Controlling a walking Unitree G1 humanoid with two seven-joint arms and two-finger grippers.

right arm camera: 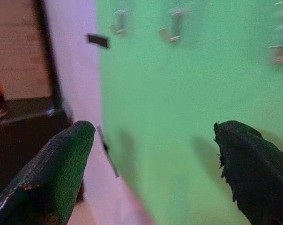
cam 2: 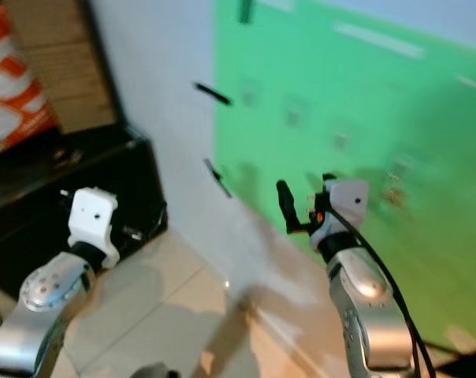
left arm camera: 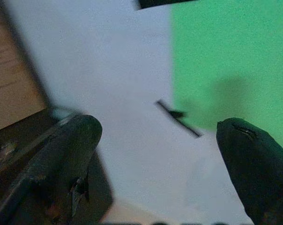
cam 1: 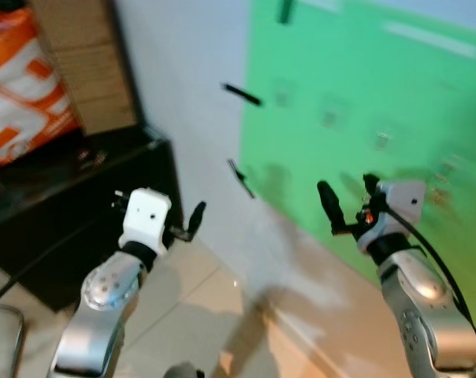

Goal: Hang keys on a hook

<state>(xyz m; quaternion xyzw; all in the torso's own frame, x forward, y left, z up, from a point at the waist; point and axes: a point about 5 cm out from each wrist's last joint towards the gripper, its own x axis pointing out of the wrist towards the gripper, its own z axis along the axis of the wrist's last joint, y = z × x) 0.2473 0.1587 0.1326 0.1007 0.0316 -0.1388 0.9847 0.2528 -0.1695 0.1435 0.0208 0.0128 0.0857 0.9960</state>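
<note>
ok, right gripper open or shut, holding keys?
Open, empty: in the right wrist view the right gripper has its fingers spread, only green board between.

The place looks like a room in a home, set up partly as a test corner. A pale tiled floor [cam 1: 198,291] meets a white wall [cam 1: 191,94], and a large green panel [cam 1: 364,118] with small metal hooks [right arm camera: 175,26] is fixed to that wall. To the left stands a low black cabinet [cam 1: 80,228] with an orange bag [cam 1: 21,87] and a brown cardboard box [cam 1: 84,55] on top.
</note>
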